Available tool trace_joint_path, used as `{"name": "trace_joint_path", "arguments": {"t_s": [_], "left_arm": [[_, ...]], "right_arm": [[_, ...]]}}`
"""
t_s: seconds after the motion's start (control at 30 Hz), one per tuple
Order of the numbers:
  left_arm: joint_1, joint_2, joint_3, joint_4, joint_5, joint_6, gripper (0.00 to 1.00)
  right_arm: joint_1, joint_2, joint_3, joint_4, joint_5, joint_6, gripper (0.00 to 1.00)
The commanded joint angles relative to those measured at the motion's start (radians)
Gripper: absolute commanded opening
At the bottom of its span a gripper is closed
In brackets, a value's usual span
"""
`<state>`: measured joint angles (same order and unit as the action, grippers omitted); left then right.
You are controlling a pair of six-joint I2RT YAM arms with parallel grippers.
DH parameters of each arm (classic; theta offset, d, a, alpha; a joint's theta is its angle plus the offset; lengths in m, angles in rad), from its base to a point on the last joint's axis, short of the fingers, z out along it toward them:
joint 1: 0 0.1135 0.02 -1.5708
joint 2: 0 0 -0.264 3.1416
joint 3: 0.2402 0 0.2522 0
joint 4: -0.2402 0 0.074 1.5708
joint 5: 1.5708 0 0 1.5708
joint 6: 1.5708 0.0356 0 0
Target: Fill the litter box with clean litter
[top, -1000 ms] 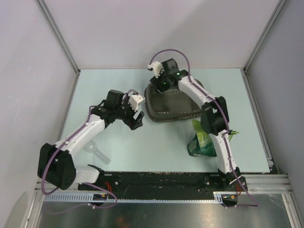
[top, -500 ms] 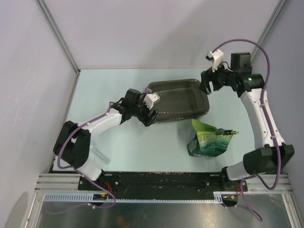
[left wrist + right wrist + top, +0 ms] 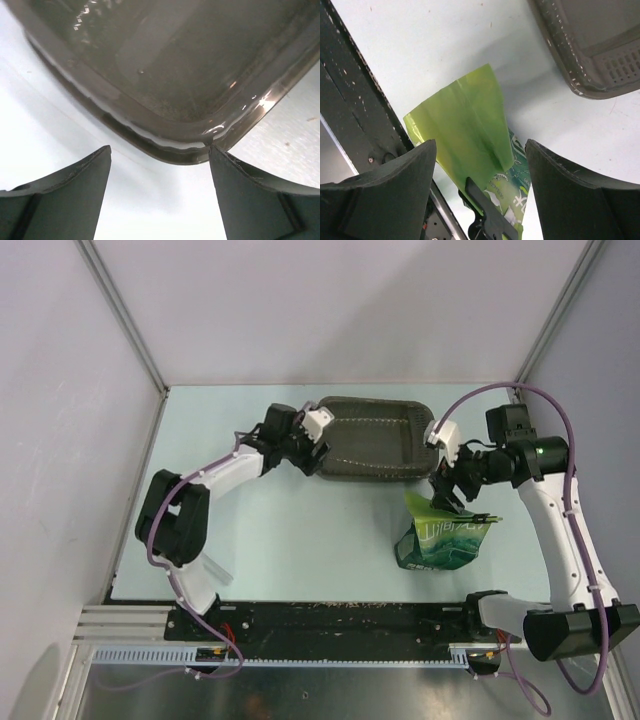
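Left fingers (image 3: 60, 195) apart beside litter box (image 3: 375, 440), long axis left-right.

From above, I see the litter box (image 3: 375, 435) lying flat at the far middle of the pale bench (image 3: 300, 530), its long side running left to right. My left gripper (image 3: 315, 458) sits at the tray's near-left corner; from here I can't tell whether it touches the rim. My right gripper (image 3: 447, 495) hangs just off the tray's right end, directly over the top edge of the green pouch (image 3: 445, 540), which stands nearer the arm bases. A faint clear plastic scoop (image 3: 215, 565) lies by the left arm's base.
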<state>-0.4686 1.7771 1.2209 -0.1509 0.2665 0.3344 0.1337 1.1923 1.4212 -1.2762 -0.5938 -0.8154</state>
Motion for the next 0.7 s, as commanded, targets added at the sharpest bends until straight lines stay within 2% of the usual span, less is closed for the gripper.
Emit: {"name": "trace_joint_path", "arguments": {"t_s": [0.0,0.17,0.27,0.43,0.6,0.67], "left_arm": [[0.028,-0.024,0.062,0.047,0.0,0.057,0.84],[0.027,-0.12,-0.058,0.01,0.082,0.011,0.89],[0.022,-0.195,-0.133,-0.007,0.108,-0.026,0.93],[0.013,-0.272,-0.187,-0.036,0.148,-0.048,0.93],[-0.022,-0.309,-0.149,-0.055,0.177,-0.06,0.92],[-0.074,-0.338,-0.089,-0.052,0.232,-0.075,0.91]], "right_arm": [[-0.002,0.013,0.01,-0.123,-0.015,-0.186,0.75],[0.0,0.007,0.01,-0.242,0.002,-0.381,0.72],[0.0,-0.016,0.007,-0.241,0.034,-0.384,0.71],[0.007,-0.054,-0.013,-0.241,0.02,-0.39,0.67],[0.078,-0.083,-0.062,-0.239,0.046,-0.383,0.67],[0.076,-0.082,-0.073,-0.145,0.072,-0.265,0.69]]}}
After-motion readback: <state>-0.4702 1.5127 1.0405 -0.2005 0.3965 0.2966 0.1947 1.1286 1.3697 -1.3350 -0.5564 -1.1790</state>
